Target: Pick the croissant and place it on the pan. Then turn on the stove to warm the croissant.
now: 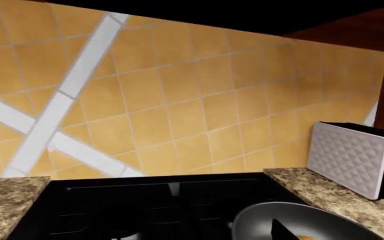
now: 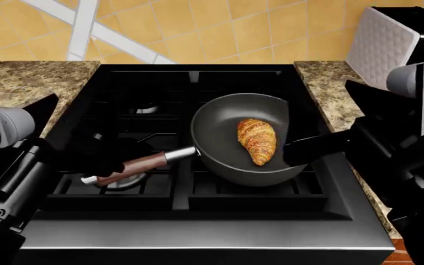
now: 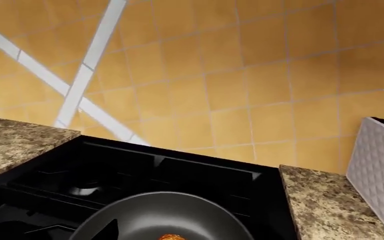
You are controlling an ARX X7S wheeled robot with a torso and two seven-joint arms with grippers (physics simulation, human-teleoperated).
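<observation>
The croissant (image 2: 257, 140), golden brown and ridged, lies inside the dark-grey pan (image 2: 220, 124) on the black stove (image 2: 197, 232). The pan's wooden handle (image 2: 142, 164) points toward the front left. My right gripper (image 2: 289, 139) hangs open at the pan's right rim, just right of the croissant, holding nothing. In the right wrist view one fingertip (image 3: 110, 231) shows over the pan (image 3: 165, 212), with a sliver of croissant (image 3: 172, 237) at the edge. My left gripper (image 2: 97, 154) hovers over the front-left grate near the handle, too dark against the stove to read. The stove's knobs are out of view.
A black-and-white toaster (image 2: 388, 44) stands on the right granite counter (image 2: 322, 88). Another granite counter (image 2: 20, 83) flanks the stove on the left. An orange tiled wall (image 2: 220, 27) rises right behind the burners.
</observation>
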